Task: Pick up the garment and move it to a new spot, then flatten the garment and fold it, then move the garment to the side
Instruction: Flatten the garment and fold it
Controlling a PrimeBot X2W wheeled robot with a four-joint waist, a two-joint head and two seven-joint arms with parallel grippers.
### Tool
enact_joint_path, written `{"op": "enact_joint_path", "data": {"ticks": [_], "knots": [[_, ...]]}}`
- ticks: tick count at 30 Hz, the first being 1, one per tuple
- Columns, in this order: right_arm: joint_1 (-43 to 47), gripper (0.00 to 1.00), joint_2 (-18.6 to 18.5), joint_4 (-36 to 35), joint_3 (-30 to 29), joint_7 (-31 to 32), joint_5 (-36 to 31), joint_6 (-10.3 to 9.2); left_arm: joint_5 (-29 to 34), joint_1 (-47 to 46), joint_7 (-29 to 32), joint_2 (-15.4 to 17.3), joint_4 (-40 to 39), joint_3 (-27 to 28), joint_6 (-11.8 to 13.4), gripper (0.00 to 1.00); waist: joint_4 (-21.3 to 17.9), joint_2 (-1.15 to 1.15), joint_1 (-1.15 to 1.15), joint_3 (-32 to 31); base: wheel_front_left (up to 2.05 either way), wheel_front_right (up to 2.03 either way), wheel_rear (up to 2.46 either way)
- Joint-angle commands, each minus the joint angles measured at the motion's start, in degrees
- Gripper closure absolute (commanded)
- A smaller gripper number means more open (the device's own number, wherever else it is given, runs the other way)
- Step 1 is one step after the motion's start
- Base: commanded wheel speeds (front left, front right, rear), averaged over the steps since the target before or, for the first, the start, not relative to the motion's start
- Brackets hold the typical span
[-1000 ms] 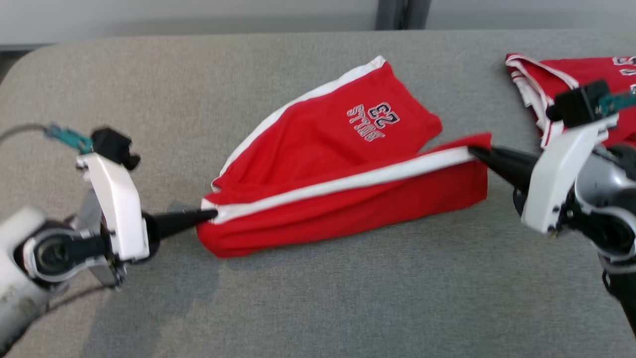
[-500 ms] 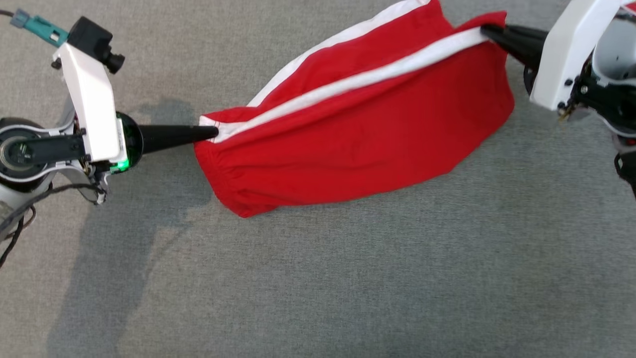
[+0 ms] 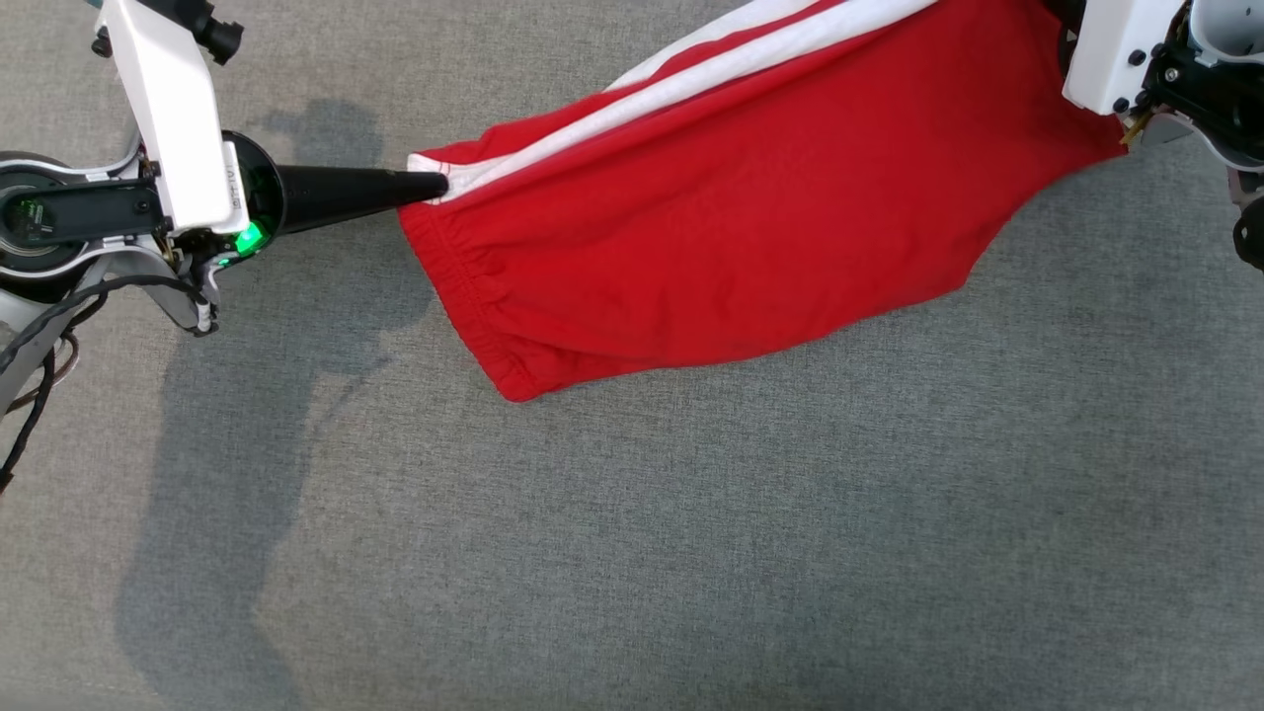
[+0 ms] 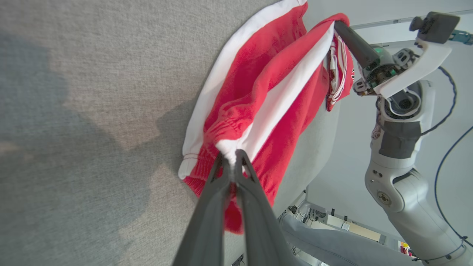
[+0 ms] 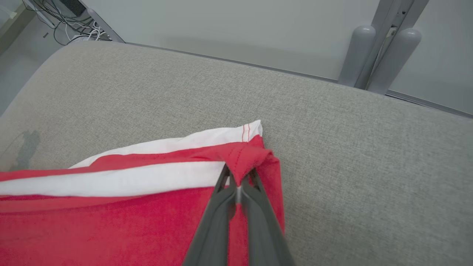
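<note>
The garment (image 3: 741, 227), red shorts with a white side stripe, hangs stretched between my two grippers above the grey fabric table (image 3: 691, 553). My left gripper (image 3: 439, 185) is shut on the waistband corner at the white stripe, and the left wrist view shows the pinch close up (image 4: 231, 159). In the right wrist view my right gripper (image 5: 238, 181) is shut on the red hem corner of the garment (image 5: 111, 221). The right arm's white wrist housing (image 3: 1111, 49) sits at the head view's top right. The left wrist view shows the right gripper (image 4: 335, 25) across the garment (image 4: 258, 85).
A second red garment with white trim (image 4: 338, 70) lies at the table's far end behind the right gripper. Grey posts (image 5: 380, 62) and a wall stand beyond the table's back edge. Cables (image 5: 74, 22) lie on the floor past the rounded corner.
The head camera has tilted down. Both grippers have moved the garment's striped edge, so the red panel now hangs broad toward me and the printed side has gone out of sight.
</note>
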Motion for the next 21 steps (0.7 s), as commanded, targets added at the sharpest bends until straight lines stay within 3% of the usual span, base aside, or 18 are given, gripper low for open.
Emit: {"op": "enact_joint_path", "data": {"ticks": [1,14,15,16,21], "knots": [[-1.35,1.0,-0.06,1.54,0.49,-0.89,0.11,-0.01,0.28,-0.97,0.32,0.1,0.73,0.26,-0.36,1.0,0.2,0.0,0.0,0.38,0.0,0.0,0.0],[-6.51,0.99,2.4,9.91,4.25,-4.94,-0.62,-0.01,1.91,-1.61,-0.27,-1.81,3.13,0.33,-1.05,1.0,0.42,0.0,0.0,1.83,0.0,0.0,0.0],[-6.73,0.81,2.63,10.57,4.41,-5.28,-0.51,-0.01,2.04,-1.62,-0.4,-1.99,3.31,0.4,-1.05,0.86,0.37,0.0,0.0,1.94,0.0,0.0,0.0],[-7.13,0.01,3.09,11.69,4.66,-5.98,-0.2,-0.01,2.24,-1.52,-0.51,-2.09,3.81,0.47,-1.27,0.0,0.2,0.0,0.0,1.98,0.0,0.0,0.0],[-6.85,0.0,4.02,13.73,5.92,-7.68,0.52,-0.01,2.87,-0.94,-0.49,-2.0,5.52,0.18,-1.4,0.0,-0.46,0.0,0.0,0.71,0.0,0.0,0.0]]}}
